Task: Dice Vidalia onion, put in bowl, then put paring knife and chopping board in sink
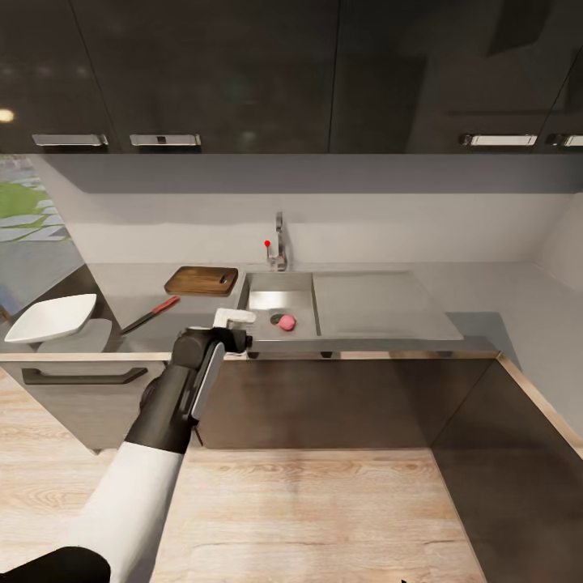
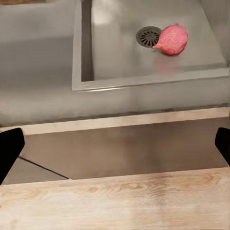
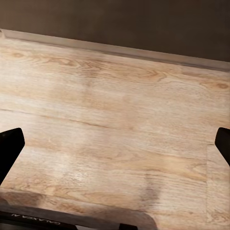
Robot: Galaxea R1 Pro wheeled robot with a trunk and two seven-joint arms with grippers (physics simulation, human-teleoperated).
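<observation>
Countertop [image 1: 121,279] first, pale grey and running wall to wall under the dark upper cabinets [image 1: 243,73], and at its far left end sits the white squarish bowl [image 1: 53,317], close to the front edge. Next along, the red-handled paring knife [image 1: 151,315] lies flat on the counter, dark blade pointing toward the bowl, handle angled toward the brown wooden chopping board [image 1: 202,280], which rests flat against the sink's left rim, near the back wall. Here is the left arm, white sleeve and black wrist, reaching up from the floor side, and the left gripper [image 1: 237,317] hovers at the counter's front edge just before the stainless steel sink [image 1: 279,283]; in the left wrist view its black fingertips [image 2: 9,148] stand wide at both edges with nothing between them, so the jaws are released. In the basin, the pinkish-red Vidalia onion [image 1: 287,322] lies on the bottom just beside the round drain [image 2: 148,36], touching it or nearly so, hard to say at this angle. Behind it, the chrome tap [image 1: 278,243] with a red knob stands at the back rim. To the right stretches the sink's flat draining surface [image 1: 380,304]. The right gripper [image 3: 115,143] looks down at light wooden floor planks [image 3: 115,105], its dark fingertips far apart, jaws released and holding nothing.
</observation>
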